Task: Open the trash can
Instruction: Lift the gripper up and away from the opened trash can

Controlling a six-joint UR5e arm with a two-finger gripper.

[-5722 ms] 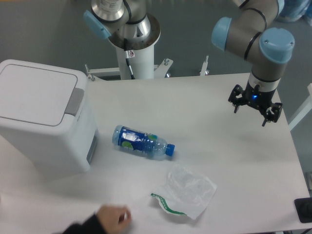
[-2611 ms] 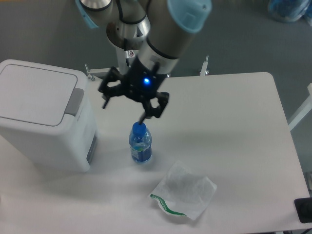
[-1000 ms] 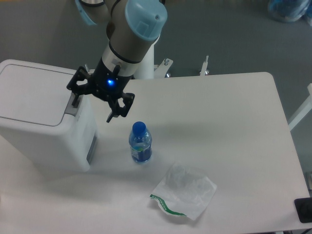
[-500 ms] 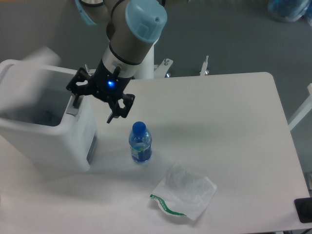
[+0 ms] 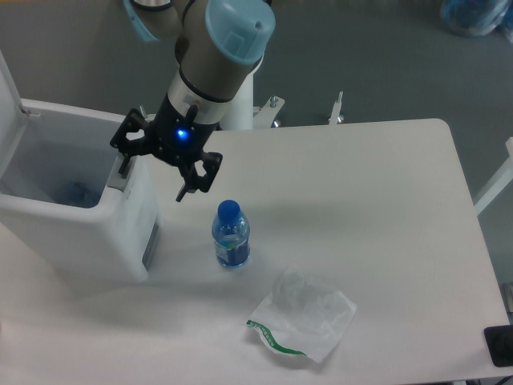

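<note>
The white trash can [image 5: 88,233] stands at the table's left edge. Its lid [image 5: 10,96] stands upright at the far left and the inside is open to view. My gripper [image 5: 157,170] is open, with one finger [image 5: 125,163] down on the grey push panel [image 5: 117,176] at the can's right rim and the other finger [image 5: 186,188] hanging beside the can above the table. The gripper holds nothing.
A plastic bottle [image 5: 230,237] with a blue cap stands upright on the table just right of the can. A crumpled clear plastic bag [image 5: 303,313] lies nearer the front. The arm's white base column [image 5: 228,104] rises behind the table.
The lid was flat and shut one second ago, swung up in a blur half a second ago, and now stands fully upright. The gripper has stayed at the push panel.
</note>
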